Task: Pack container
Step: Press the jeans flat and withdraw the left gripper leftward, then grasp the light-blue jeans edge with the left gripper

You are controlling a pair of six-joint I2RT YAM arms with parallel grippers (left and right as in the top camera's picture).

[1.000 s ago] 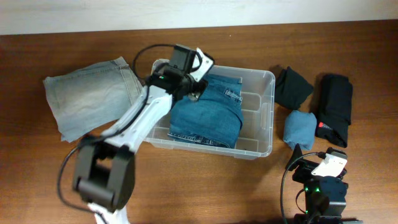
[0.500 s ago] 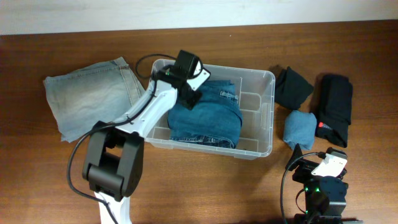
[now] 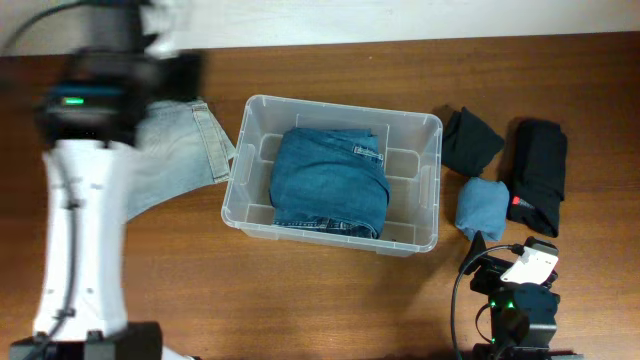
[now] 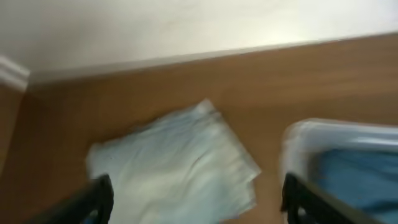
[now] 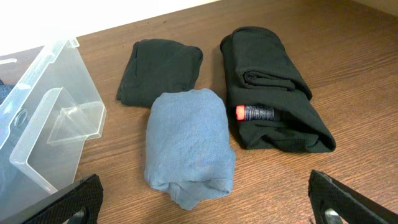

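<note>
The white left arm [image 3: 80,230] reached from the near-left table edge toward the far-left corner, its head blurred in the overhead view. The left gripper [image 4: 196,190] was released. Its two dark fingers [image 4: 99,196] were spread wide, with nothing between them and touching nothing. Below and just ahead of it, a folded pale light-wash denim garment [image 4: 174,162] lay flat on the brown wooden table [image 3: 330,300], partly hidden under the arm from above. To the right of that gripper, just beside the pale denim, sat the large clear rectangular plastic container [image 3: 232,180], its long sides running across the table. Inside it, a folded pair of mid-blue jeans [image 3: 330,182] covered most of the floor and left a bare strip along the right-hand end. Nothing else showed in it.

The right arm [image 3: 515,300] sat folded low at the near-right edge. The right gripper [image 5: 204,193] was also unclenched, its fingers [image 5: 81,199] set far apart at the frame's lower corners and holding nothing. Directly ahead of it lay a rolled grey-blue cloth [image 5: 186,149]. Beyond that roll, ahead and slightly left, was a small folded black garment [image 5: 161,71]. Ahead to the right lay a larger folded black garment [image 5: 273,74] with a red-and-black tag [image 5: 255,112] tucked in its fold. The container's near corner stood to the left of this gripper, apart from the three cloths.
</note>
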